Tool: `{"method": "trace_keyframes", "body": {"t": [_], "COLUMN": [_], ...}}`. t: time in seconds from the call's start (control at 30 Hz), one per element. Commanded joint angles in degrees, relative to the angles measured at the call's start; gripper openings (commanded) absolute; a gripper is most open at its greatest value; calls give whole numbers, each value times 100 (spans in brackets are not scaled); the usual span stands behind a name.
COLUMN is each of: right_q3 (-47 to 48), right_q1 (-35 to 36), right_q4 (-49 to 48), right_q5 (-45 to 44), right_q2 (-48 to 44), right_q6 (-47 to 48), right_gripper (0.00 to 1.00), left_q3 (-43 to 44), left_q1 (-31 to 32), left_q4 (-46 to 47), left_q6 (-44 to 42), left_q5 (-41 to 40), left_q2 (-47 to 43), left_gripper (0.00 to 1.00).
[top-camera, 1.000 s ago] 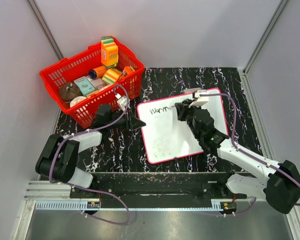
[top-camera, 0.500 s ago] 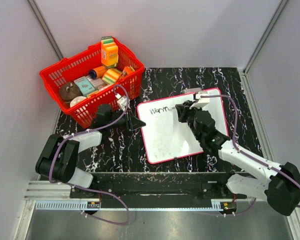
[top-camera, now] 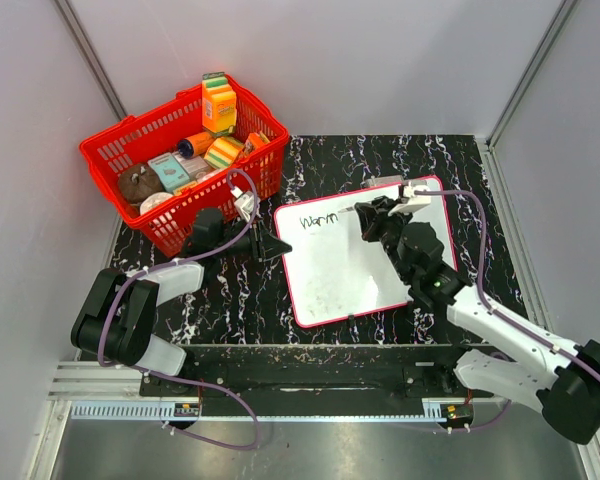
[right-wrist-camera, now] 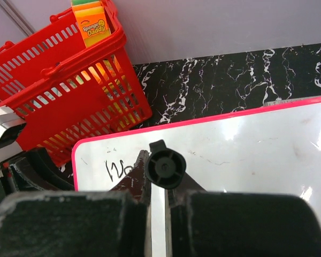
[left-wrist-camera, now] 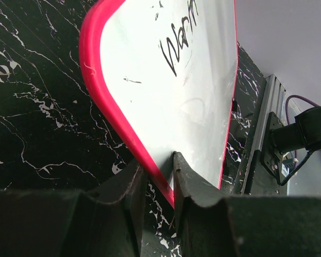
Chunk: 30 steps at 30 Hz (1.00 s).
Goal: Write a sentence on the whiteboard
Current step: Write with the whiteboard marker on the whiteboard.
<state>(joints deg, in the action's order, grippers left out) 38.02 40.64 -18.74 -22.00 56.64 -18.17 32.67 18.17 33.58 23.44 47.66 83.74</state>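
The whiteboard is held tilted over the black marbled table, white with a red-pink frame. "Warm" is written along its far left part. My left gripper is shut on the board's left edge; in the left wrist view the frame sits between the fingers. My right gripper is shut on a black marker, held nearly level over the board's far middle, just right of the writing. In the right wrist view the marker's end cap faces the camera and hides most of the word on the board.
A red basket with sponges, boxes and other items stands at the far left, close behind my left arm; it also shows in the right wrist view. Grey walls enclose the table. A metal rail runs along the near edge.
My right gripper has moved up a little with the marker, and the writing looks the same. The left gripper has not moved.
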Motion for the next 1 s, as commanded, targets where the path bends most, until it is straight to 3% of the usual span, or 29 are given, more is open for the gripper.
{"method": "trace_keyframes", "body": {"t": [0.0,0.3,0.97], "right_q3": [478,628,390], "right_q1": [-74,-153,-223], "right_q4": [-130,-174,-42], "right_q5": [-121,-41,-269], "right_q2": [338,804,743], "right_q6": [191,253,200], "right_gripper": [0,0,0], "left_q3": [100,100,108], "left_q1": [151,143,151], "left_q4": [-1,-10,-18], "left_q6": [-604,-613,-621], "left_q5": [-73,-73,-73], "left_q2": [54,54,54], "left_gripper": [0,0,0]}}
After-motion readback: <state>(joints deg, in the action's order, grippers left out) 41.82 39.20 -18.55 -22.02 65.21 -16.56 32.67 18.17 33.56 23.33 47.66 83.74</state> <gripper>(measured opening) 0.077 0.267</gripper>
